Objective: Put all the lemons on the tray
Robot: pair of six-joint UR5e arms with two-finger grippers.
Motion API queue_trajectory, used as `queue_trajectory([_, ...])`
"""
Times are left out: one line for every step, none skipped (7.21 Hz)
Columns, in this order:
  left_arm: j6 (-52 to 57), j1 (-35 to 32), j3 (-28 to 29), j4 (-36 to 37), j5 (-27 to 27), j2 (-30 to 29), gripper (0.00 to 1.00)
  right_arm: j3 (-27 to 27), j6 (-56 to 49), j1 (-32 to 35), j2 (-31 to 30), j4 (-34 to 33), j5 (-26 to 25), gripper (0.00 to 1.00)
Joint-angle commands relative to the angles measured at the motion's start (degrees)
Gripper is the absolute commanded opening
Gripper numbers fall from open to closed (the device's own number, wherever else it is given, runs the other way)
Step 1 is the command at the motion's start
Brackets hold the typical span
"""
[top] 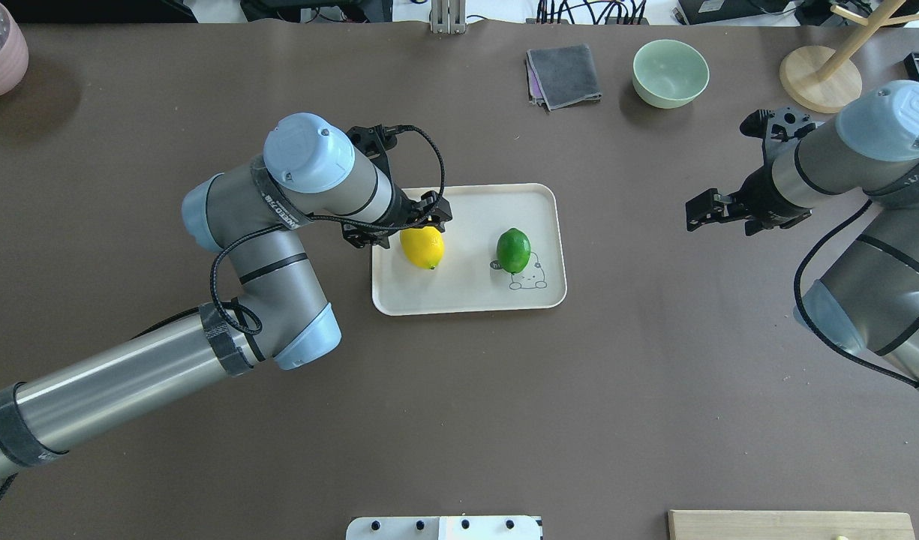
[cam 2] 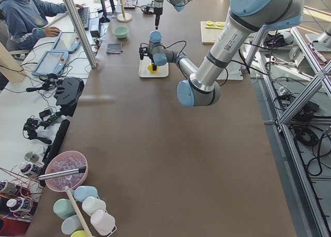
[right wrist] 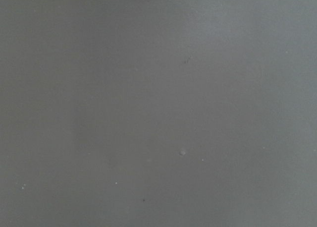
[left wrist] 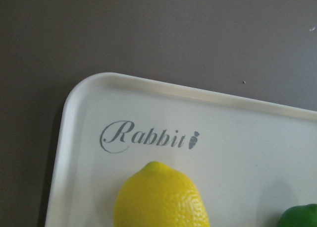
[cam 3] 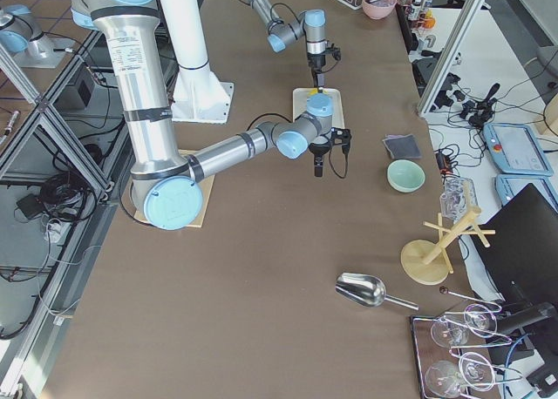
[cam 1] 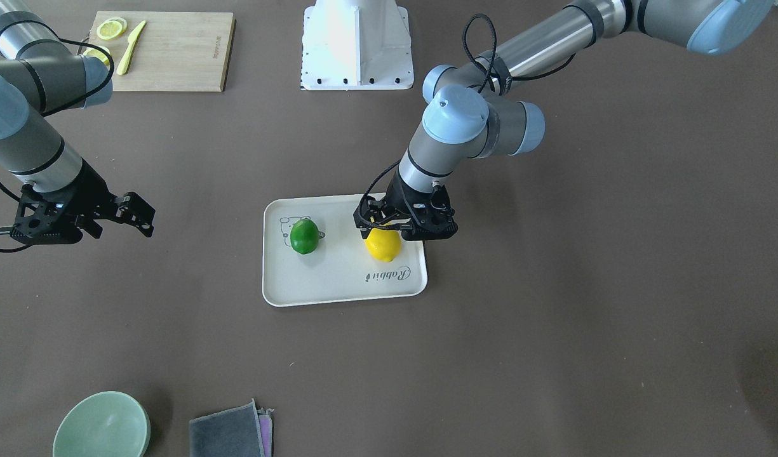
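Just beneath left claw [cam 1: 389, 223], yellow lemon [cam 1: 383, 246].

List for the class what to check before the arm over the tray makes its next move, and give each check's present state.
1. Yellow lemon rests on the tray: ok.
2. Green lemon rests on the tray: ok.
3. The two lemons lie apart: ok.
4. Left hand is free of the yellow lemon: ok.
5. Right hand is away from the tray: ok.
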Motion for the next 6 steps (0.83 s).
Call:
queue_trajectory([12.95,-4.31,-10.53,12.62,-3.78,6.11,0.97,0.0,-4.82,2.76,-2.39,-0.15,0.6,1.0])
queue_trajectory([22.0,-7.29,-16.77,19.48,-4.58,10.41,0.97,0.09,-8.67,6.09,-4.41,-0.24,1.65,1.0])
queue_trajectory([30.53,-11.41,-22.49,24.25,-5.72,16.2,0.97,-0.17,-15.84,9.77,-6.95,-0.24,3.4,1.0])
queue_trajectory([38.88,-16.68,-26.2,26.82,-8.08,21.65,0.97,-0.44,-21.83,15.12,-9.15,-1.29,6.98,1.0])
queue_trajectory([49.49,-22.99,-28.67,26.84,-10.28,28.67,0.97,-0.44,-30.59,21.0,-10.91,-4.6,8.41,1.0])
queue_trajectory([61.52,-29.84,-28.61,26.76,-12.48,33.96,0.97,-0.52,-39.99,25.5,-11.1,-10.99,8.51,1.0])
